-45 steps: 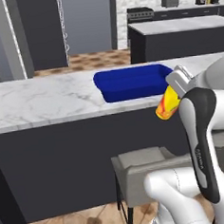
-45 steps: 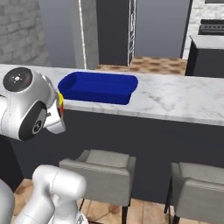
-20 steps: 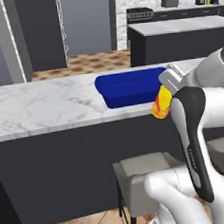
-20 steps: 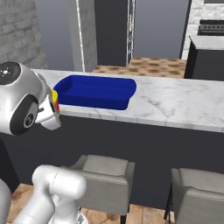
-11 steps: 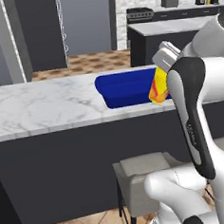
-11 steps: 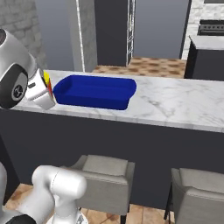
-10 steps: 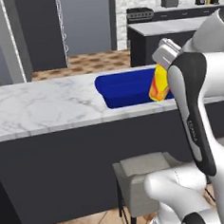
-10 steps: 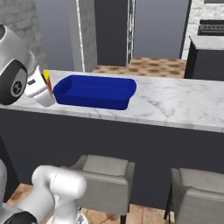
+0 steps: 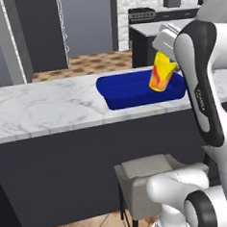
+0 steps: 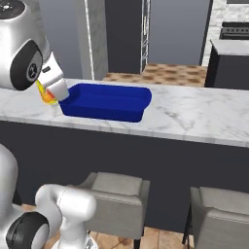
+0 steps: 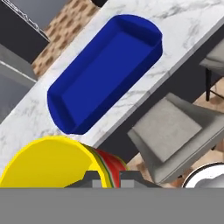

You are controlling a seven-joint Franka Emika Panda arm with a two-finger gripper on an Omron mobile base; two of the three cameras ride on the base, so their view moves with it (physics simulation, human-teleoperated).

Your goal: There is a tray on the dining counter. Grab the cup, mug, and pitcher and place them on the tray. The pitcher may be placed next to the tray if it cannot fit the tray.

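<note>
Left base view showing grey stools [image 9: 154, 175] tucked under the marble surface [image 9: 42, 109], dark cabinets standing well behind; nothing lying between cup [image 9: 161, 74] and tray [image 9: 128, 92]. Compared with two seconds ago, hanging higher and nearer the tray, now in front of its right end rather than below the surface edge. Showing yellow with red-orange swirls, tilted, mouth open toward the hand camera [image 11: 48, 164]. Clamped shut on the cup by the end effector [image 9: 164, 51], held in the air above the near edge of the surface [image 10: 194, 114] beside the blue tray [image 10: 104, 102], not yet resting on it.
</note>
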